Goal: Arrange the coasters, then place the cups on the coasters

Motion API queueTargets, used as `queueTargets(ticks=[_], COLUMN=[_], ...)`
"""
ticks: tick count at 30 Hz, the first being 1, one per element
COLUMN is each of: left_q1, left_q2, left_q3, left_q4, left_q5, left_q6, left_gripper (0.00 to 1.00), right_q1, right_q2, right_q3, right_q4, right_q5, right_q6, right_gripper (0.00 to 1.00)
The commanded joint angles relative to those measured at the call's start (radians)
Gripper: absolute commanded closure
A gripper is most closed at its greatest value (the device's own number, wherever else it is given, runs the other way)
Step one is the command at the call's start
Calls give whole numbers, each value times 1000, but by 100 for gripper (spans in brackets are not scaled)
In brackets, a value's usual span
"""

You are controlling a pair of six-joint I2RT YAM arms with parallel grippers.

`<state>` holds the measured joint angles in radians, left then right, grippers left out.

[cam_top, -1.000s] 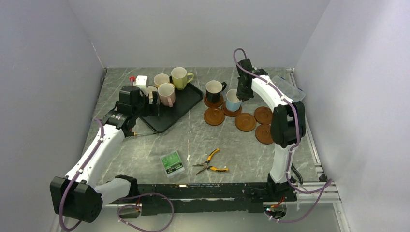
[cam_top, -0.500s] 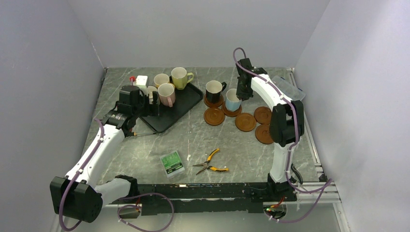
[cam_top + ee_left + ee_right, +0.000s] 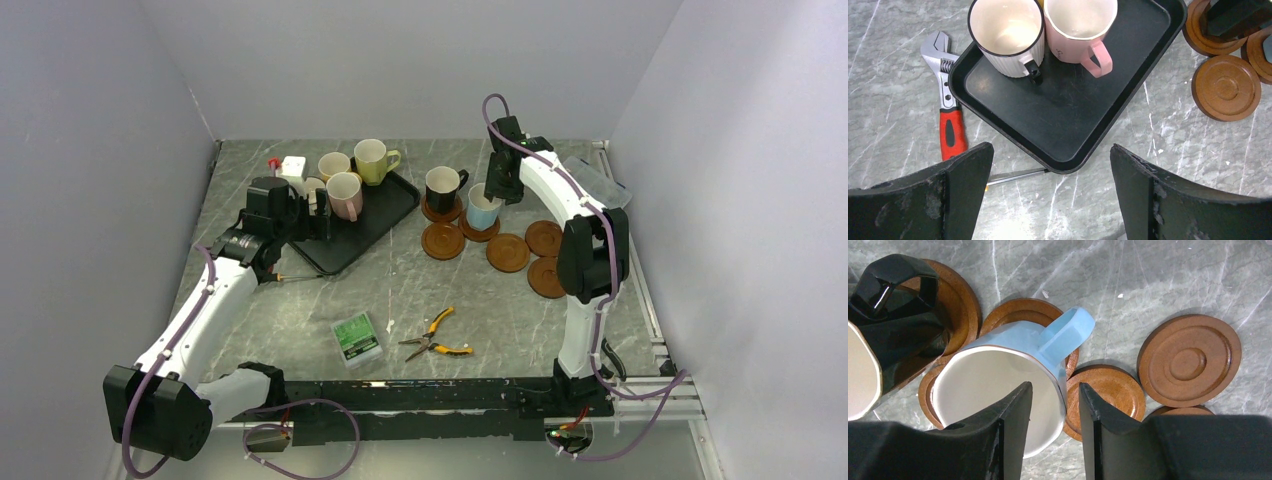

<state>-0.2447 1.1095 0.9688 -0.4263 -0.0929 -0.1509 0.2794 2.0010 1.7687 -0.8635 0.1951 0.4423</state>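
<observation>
The light blue cup (image 3: 481, 208) (image 3: 998, 375) stands on a coaster (image 3: 1020, 312), next to the black cup (image 3: 442, 187) on its own coaster (image 3: 955, 300). My right gripper (image 3: 496, 188) (image 3: 1055, 390) is open over the blue cup's rim, one finger inside and one outside, with a gap showing. Several bare coasters (image 3: 507, 252) (image 3: 1189, 360) lie near it. The pink cup (image 3: 1079, 22) and cream-white cup (image 3: 1007, 32) sit on the black tray (image 3: 1068, 115). The yellow-green cup (image 3: 372, 160) and yellow-orange cup (image 3: 333, 165) stand at its back. My left gripper (image 3: 322, 214) (image 3: 1050, 175) hangs open over the tray's near corner.
A red-handled wrench (image 3: 949, 117) and a thin metal shaft (image 3: 1013, 176) lie beside the tray. Yellow-handled pliers (image 3: 437, 337) and a small green box (image 3: 356, 337) lie toward the front. A clear plastic box (image 3: 598, 180) sits at the right edge.
My right gripper has opened its jaws from the light blue cup's rim, and the cup stays on its coaster. The left arm has not moved.
</observation>
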Motion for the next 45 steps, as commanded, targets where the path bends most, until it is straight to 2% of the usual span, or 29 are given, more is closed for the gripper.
queueTargets(ticks=[1, 4, 10, 16, 25, 35, 45], left_q1=[3, 2, 2, 2, 2, 2, 2], left_q2=[-18, -13, -19, -21, -21, -22, -24], left_q3=[-8, -4, -5, -6, -5, -9, -10], left_q4=[44, 39, 37, 38, 37, 40, 38], left_q5=[26, 31, 30, 27, 32, 37, 35], left_q6=[4, 5, 5, 5, 7, 7, 8], left_gripper=[8, 8, 8, 8, 8, 8, 8], right_q1=[0, 1, 3, 6, 6, 7, 4], right_q2=[-23, -32, -43, -58, -78, -108, -91], right_q3=[47, 38, 3, -7, -12, -37, -44], right_q4=[3, 9, 17, 20, 21, 53, 86], right_q5=[-6, -10, -10, -14, -20, -56, -63], right_q6=[-10, -7, -9, -28, -89, -217, -244], right_gripper=[56, 57, 67, 83, 100, 100, 100])
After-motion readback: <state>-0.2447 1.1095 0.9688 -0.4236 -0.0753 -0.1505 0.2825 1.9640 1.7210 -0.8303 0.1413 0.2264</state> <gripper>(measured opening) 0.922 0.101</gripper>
